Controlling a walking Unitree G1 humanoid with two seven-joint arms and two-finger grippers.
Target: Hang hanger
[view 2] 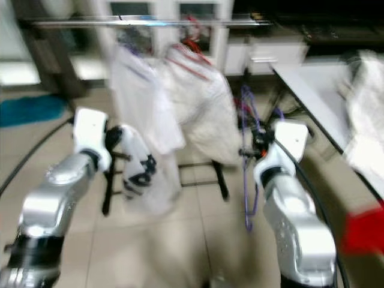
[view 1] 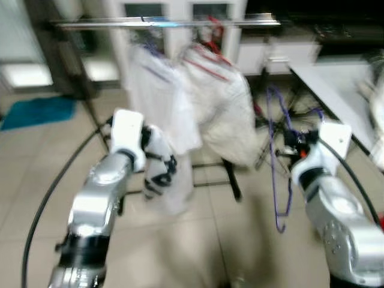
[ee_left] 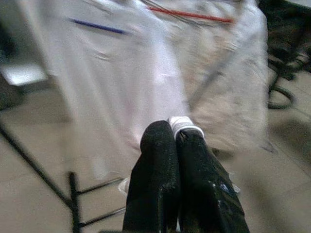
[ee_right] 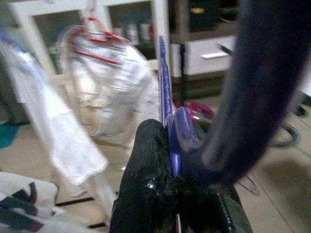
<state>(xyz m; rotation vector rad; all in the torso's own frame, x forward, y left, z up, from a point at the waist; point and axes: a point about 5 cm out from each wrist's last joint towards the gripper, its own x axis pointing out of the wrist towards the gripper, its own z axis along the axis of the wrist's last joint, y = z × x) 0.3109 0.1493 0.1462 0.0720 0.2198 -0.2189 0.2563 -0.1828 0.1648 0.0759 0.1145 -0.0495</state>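
While the head camera is blurred from motion, I can see that my right gripper (view 1: 292,146) is clenched on the purple hanger (view 1: 277,174), which hangs down beside the right arm, well below the rail (view 1: 168,24) of the clothes rack. In the right wrist view the hanger's purple edge (ee_right: 166,107) is pinched between the two black fingers (ee_right: 146,165). My left gripper (view 1: 157,174) is pressed together on a white cloth with dark print (view 1: 155,162), and in the left wrist view its fingers (ee_left: 160,170) touch each other with a bit of white between the tips. Two white garments (view 1: 186,102) already hang on the rail, one on a blue hanger and one on a red hanger (view 1: 207,57). I judge that the step now is to bring the purple hanger up to the rail. To do it well, I should first let the picture settle, then lift the right arm high enough that the hook passes over the rail on its free part, to the right of the garments. I should release only when the hook sits on the rail.
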